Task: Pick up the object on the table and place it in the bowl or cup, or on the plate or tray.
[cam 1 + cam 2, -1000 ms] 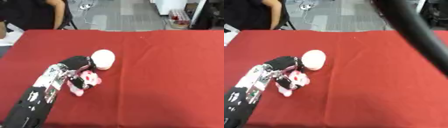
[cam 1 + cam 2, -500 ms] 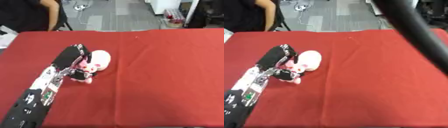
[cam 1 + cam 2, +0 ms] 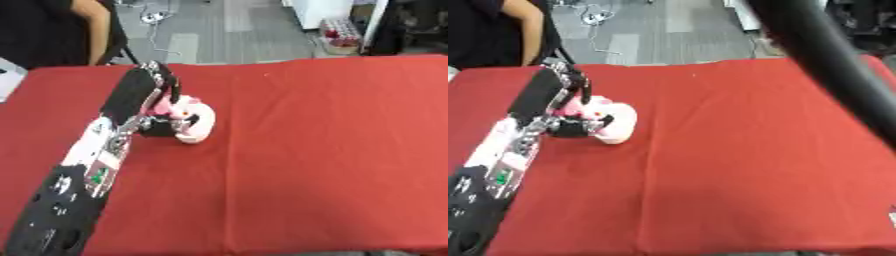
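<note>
Nearest the camera, the black and silver left arm rises from the lower left corner across the red cloth-covered surface (image 3: pixel 332 150). Farther along, the left robot hand (image 3: pixel 144 95) has its fingers curled round a small pink and white soft toy (image 3: pixel 166 106), holding it right at the mouth of the white rounded cup or bowl (image 3: pixel 198 122), which appears upright with the toy partly at its opening. Whether the toy already rests inside cannot be told.

The risk, as I judge it, lies in the release: the vessel looks light and unsteady, so a push from the fingers could tip it over, and the toy could slip out onto the cloth. The right robot hand is not seen; only a dark bar crosses the right eye view.
</note>
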